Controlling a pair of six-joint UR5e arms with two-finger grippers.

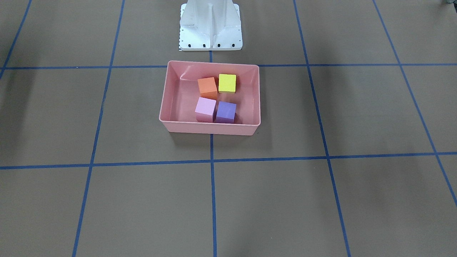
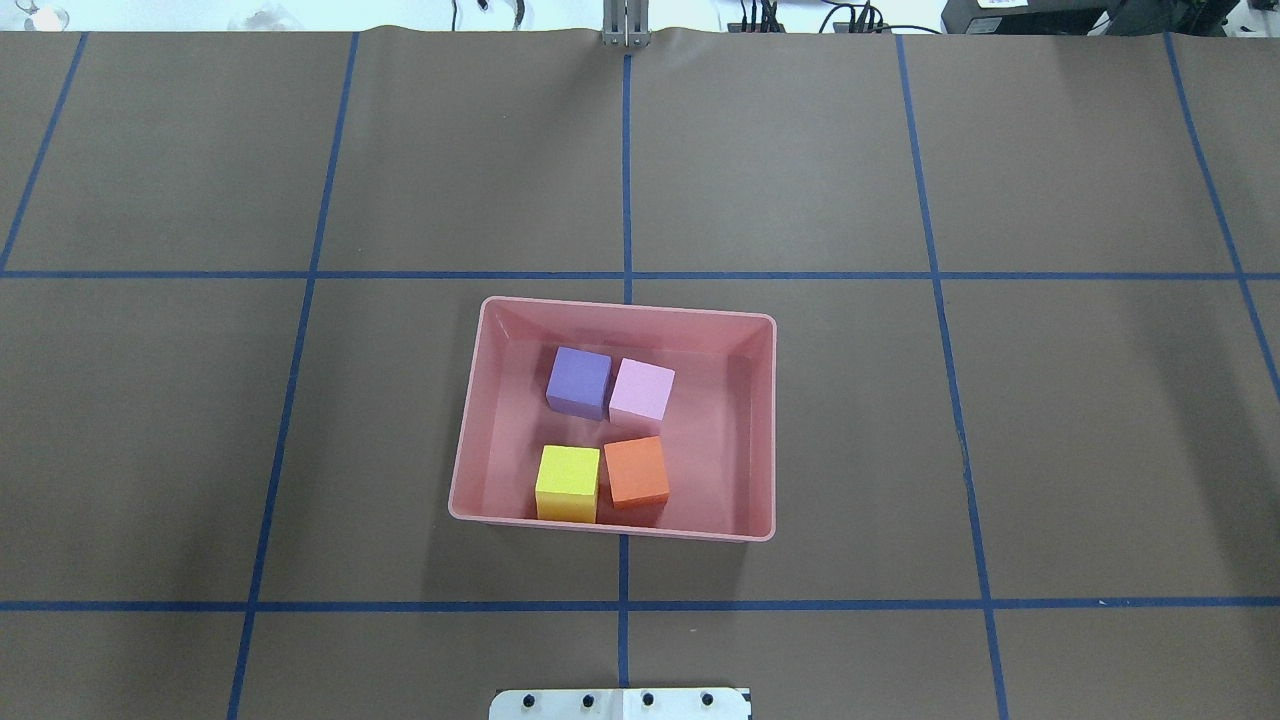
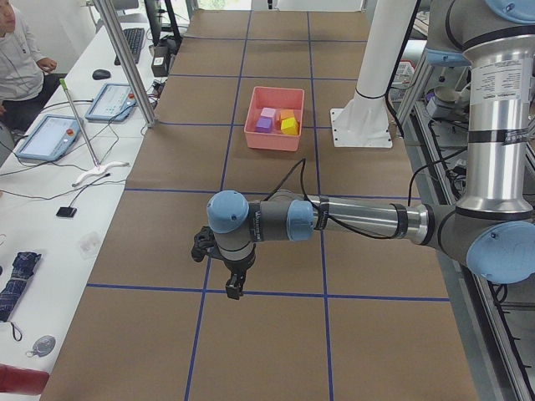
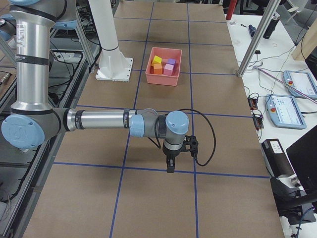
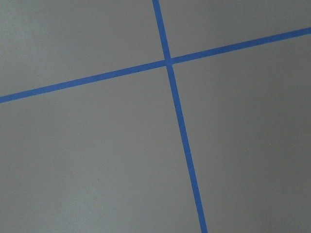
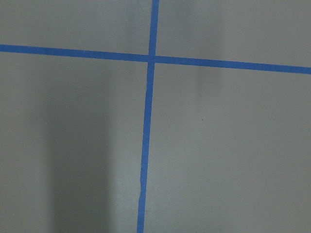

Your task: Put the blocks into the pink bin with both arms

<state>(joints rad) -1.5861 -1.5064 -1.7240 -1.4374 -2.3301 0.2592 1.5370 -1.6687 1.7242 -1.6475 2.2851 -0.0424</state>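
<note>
Nearest the left-end camera, you see the silver-grey left arm [image 3: 359, 219] stretched level over the brown tabletop [image 2: 200, 450]. Its black two-finger left tool [image 3: 233, 288] points straight down at a blue tape line [image 3: 276, 294]. From this side view you cannot tell whether the left tool is wide or narrow. The right-end camera shows the same pose: the right arm [image 4: 99, 120] lies level and the black right tool [image 4: 170, 167] points down. Its opening cannot be judged either. Neither tool carries anything that shows. Both wrist cameras show only bare tabletop with a crossing of blue tape.

In both end views the shallow salmon-pink plastic bin [image 2: 762, 430] sits well beyond the tools, just beside the white metal pedestal base [image 2: 620, 703].

Now take the overhead view, with 12 o'clock pointing away from the robot. The pedestal base is at 6 o'clock of the bin, with a blue tape line between them. All four foam cubes lie inside the bin:
- **Near row:** the yellow cube [image 2: 568, 478] is at 7 o'clock of the bin's middle, close to the robot-side wall. The orange cube [image 2: 636, 471] is just beside it at 5 o'clock and slightly turned.
- **Far row:** the purple cube [image 2: 579, 381] is at 11 o'clock. The light pink cube [image 2: 642, 390] is at 1 o'clock, and the two appear to touch side to side.

The 3 o'clock part of the bin floor is bare.
</note>
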